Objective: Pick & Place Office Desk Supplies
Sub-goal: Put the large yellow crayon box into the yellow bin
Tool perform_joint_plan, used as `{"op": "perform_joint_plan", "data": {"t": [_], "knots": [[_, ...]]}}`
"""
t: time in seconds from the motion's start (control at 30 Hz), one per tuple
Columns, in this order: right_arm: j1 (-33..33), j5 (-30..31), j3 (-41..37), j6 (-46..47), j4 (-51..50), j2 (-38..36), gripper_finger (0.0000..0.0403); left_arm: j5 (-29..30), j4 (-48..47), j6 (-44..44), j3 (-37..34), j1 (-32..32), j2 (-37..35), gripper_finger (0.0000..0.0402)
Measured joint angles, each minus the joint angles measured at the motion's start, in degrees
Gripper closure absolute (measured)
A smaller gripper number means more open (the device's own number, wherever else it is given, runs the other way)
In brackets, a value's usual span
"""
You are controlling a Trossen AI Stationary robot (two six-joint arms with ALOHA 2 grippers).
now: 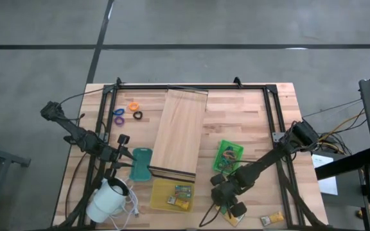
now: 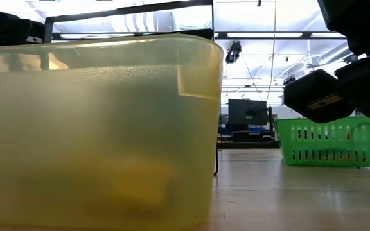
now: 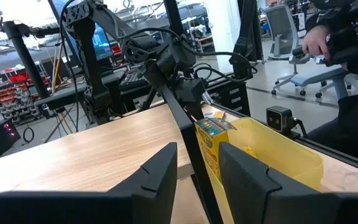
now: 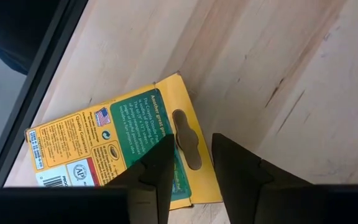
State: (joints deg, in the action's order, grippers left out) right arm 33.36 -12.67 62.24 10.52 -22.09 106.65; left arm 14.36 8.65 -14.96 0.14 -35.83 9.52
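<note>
**Right pincer closing over a flat crayon box at the near edge**

On the left, we are keeping the left pincer (image 1: 122,139) parked above the worktop (image 1: 249,122), beside the teal item (image 1: 140,163); its fingers are partly closed, most likely with something between them. Far left, the orange, purple and black rings (image 1: 131,111) are lying untouched. In the middle, the yellow bin (image 1: 172,194) is already holding a few small packets, and the green basket (image 1: 228,156) is sitting to its right.

On the right, we are closing the right pincer (image 4: 190,163) on a yellow crayon box (image 4: 114,152) lying flat near the worktop's near edge. The fingers are straddling the box's hanger tab, partly spread and not yet pinching it, as far as we can judge.

The risk we are seeing: the box is thin and lying flat, so the fingertips may scrape the wood and slide over the cardboard, or catch only the tab, letting the box swing and drop. It is also lying close to the dark frame rail (image 4: 39,87), so a push could wedge it there.
</note>
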Motion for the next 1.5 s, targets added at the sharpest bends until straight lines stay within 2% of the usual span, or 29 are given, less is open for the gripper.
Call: {"op": "perform_joint_plan", "data": {"t": [0.73,1.27,1.5], "knots": [[0.0,0.2,-0.1,0.0,-0.2,0.0,0.0392,0.0,0.0,0.0,0.0,0.0,0.0,0.0281],[0.0,0.6,-0.1,0.3,-0.2,-0.3,0.0394,0.0,0.0,0.0,0.0,0.0,0.0,0.0281],[0.1,1.6,-0.1,1.5,-0.4,-3.7,0.0395,0.0,0.0,0.0,0.0,0.0,0.0,0.0281]]}}
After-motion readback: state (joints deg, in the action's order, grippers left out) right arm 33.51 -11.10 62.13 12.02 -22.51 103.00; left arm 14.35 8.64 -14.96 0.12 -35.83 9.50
